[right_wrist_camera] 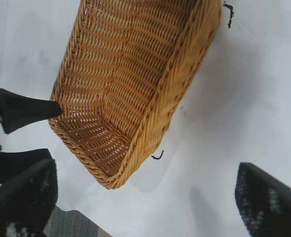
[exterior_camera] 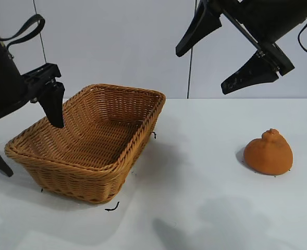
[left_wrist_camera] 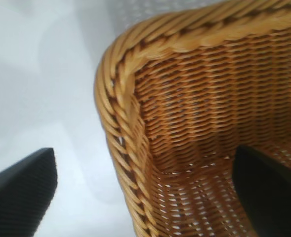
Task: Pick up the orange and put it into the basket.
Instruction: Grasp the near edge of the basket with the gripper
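White, bare table [exterior_camera: 205, 208] against pale wall panels [exterior_camera: 117, 47]; orange [exterior_camera: 268, 152] near right edge, well apart from basket [exterior_camera: 98, 177] at left. Left gripper [exterior_camera: 25, 143] spread wide astride basket's left rim corner. Right gripper [exterior_camera: 223, 54] high, fingers apart, empty.

1. Bare tabletop [exterior_camera: 205, 203] surrounds the orange [exterior_camera: 268, 152] at right; approach from above unobstructed.
2. Right claw [exterior_camera: 216, 52] hangs high, jaws spread wide.
3. Basket [exterior_camera: 122, 156] interior open from above; left claw [exterior_camera: 25, 140] straddles its near-left rim, one finger [exterior_camera: 53, 104] inside.
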Available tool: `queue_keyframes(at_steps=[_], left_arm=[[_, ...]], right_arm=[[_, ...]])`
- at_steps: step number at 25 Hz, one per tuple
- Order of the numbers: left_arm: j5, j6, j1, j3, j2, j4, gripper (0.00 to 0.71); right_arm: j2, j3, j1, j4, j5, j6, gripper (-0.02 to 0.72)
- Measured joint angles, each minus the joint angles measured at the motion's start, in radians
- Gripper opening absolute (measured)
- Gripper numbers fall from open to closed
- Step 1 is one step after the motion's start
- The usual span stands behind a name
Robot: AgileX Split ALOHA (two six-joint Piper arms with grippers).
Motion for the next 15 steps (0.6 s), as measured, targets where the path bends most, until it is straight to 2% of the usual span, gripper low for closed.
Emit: queue_keyframes(at_steps=[10, 12, 15], left_arm=[[-0.042, -0.037, -0.012, 0.001, 0.091, 0.008, 0.687], [-0.045, -0.038, -0.012, 0.001, 0.091, 0.007, 0.626], [-0.045, -0.040, -0.012, 0.001, 0.091, -0.004, 0.456]], right_arm=[[0.000, 0.000, 0.000, -0.002, -0.001, 0.000, 0.696], [0.000, 0.000, 0.000, -0.002, -0.001, 0.000, 0.696], [0.000, 0.000, 0.000, -0.002, -0.002, 0.000, 0.696]])
